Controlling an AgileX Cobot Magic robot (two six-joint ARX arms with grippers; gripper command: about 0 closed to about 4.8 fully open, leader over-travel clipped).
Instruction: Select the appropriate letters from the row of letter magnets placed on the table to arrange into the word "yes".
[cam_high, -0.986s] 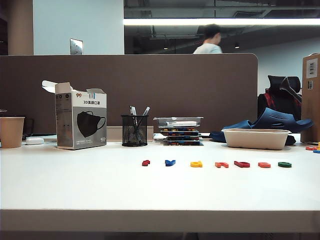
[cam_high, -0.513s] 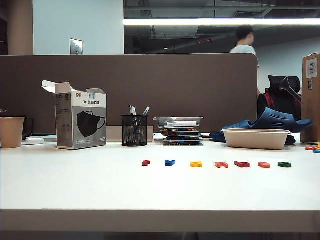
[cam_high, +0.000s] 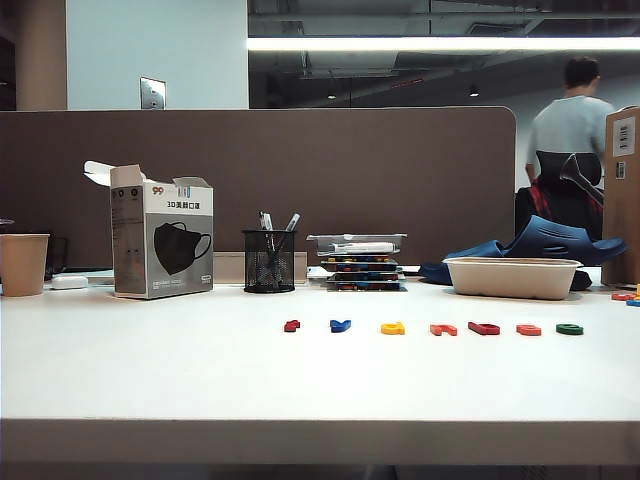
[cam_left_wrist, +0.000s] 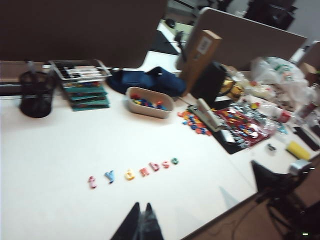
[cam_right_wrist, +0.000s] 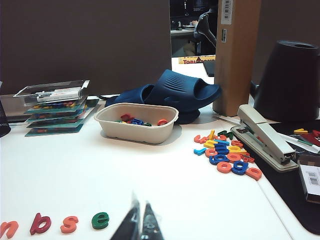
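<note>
Seven letter magnets (cam_high: 430, 328) are seen in one row on the white desk (cam_high: 150, 370), reading t, y, d, n, b, s, e in the left wrist view. The blue y (cam_left_wrist: 110, 176), orange-red s (cam_right_wrist: 69, 224) and green e (cam_right_wrist: 100, 220) lie untouched in that row. The left claw (cam_left_wrist: 141, 220) is seen above the near desk edge, fingers pressed together, empty. The right claw (cam_right_wrist: 140, 222) is likewise closed and empty, well short of the e.

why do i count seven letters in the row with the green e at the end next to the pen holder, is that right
Seven is right, but the green e sits at the end farthest from the pen holder; the dark red letter is the near one, as the exterior view shows.
</note>
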